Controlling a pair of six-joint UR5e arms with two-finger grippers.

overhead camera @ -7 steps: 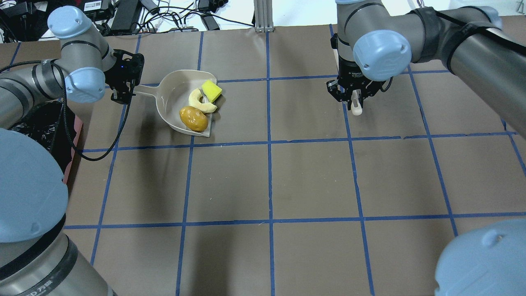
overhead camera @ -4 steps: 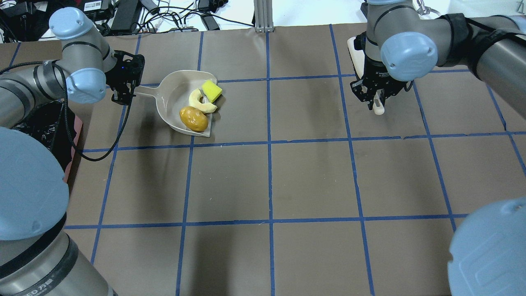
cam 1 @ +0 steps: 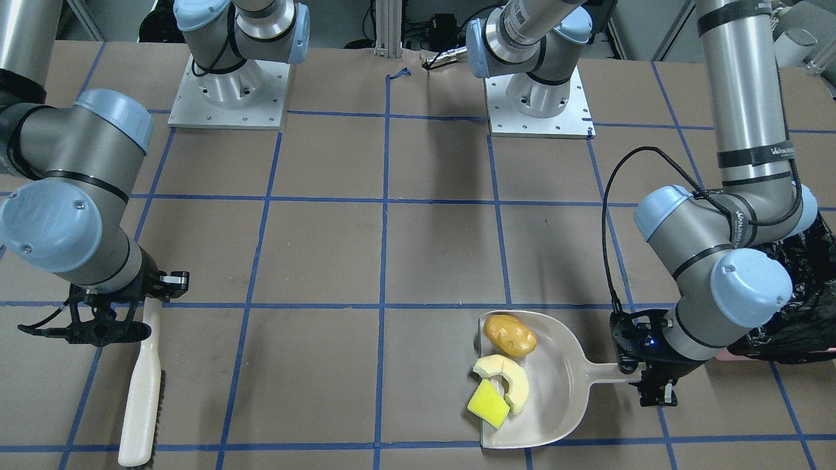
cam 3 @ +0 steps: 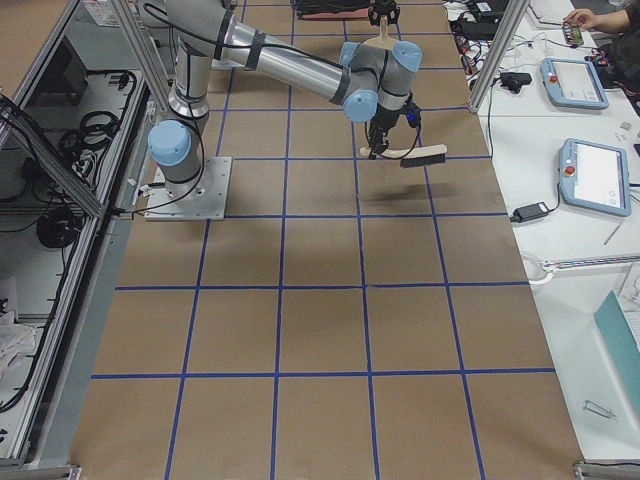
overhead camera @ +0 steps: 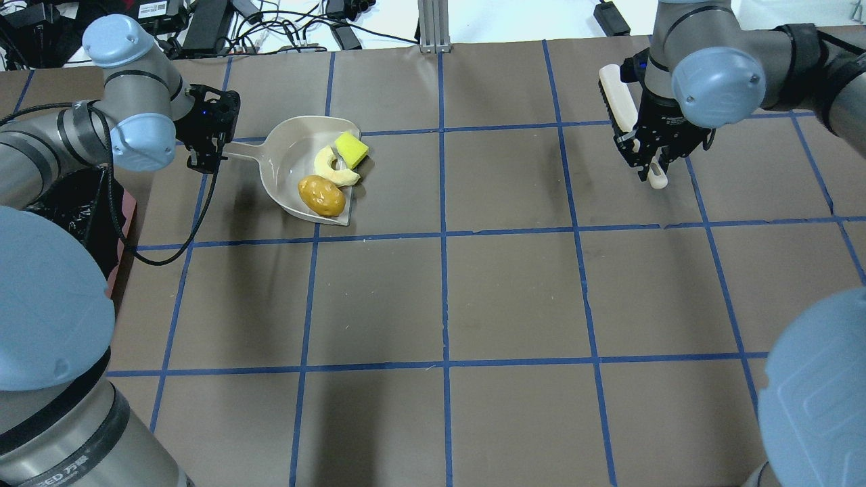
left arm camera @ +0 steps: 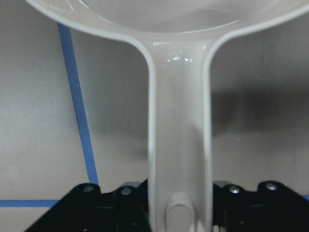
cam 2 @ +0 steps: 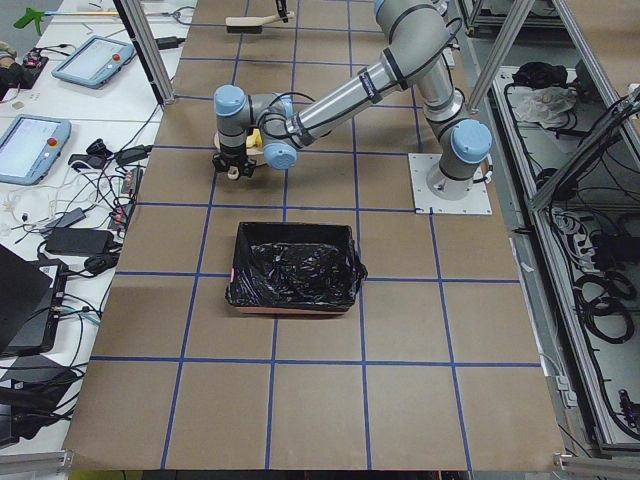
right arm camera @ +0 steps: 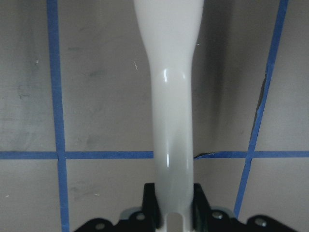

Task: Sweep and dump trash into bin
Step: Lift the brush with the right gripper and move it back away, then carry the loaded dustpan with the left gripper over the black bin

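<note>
The trash lies in a beige dustpan [overhead camera: 287, 162]: a brown potato [overhead camera: 321, 195], a pale crescent slice [overhead camera: 329, 169] and a yellow wedge [overhead camera: 352, 149]. My left gripper [overhead camera: 215, 152] is shut on the dustpan's handle [left arm camera: 179, 145]. Left of that arm stands the bin [cam 2: 295, 268], a pink box lined with a black bag. At the far right my right gripper [overhead camera: 653, 166] is shut on the handle of a cream brush [overhead camera: 619, 101], held low over the table, well away from the dustpan. From across the table the potato [cam 1: 510, 335] sits nearest the robot.
The table is brown paper with a blue tape grid [overhead camera: 443, 233]. Cables and power bricks [overhead camera: 270, 24] crowd the far edge. A metal post [overhead camera: 429, 27] stands at the far middle. The two arm bases [cam 1: 228, 85] are bolted to the robot's side of the table.
My right arm has carried the brush to the right and slightly away from the dustpan. The left arm, the dustpan and the trash have barely moved.
</note>
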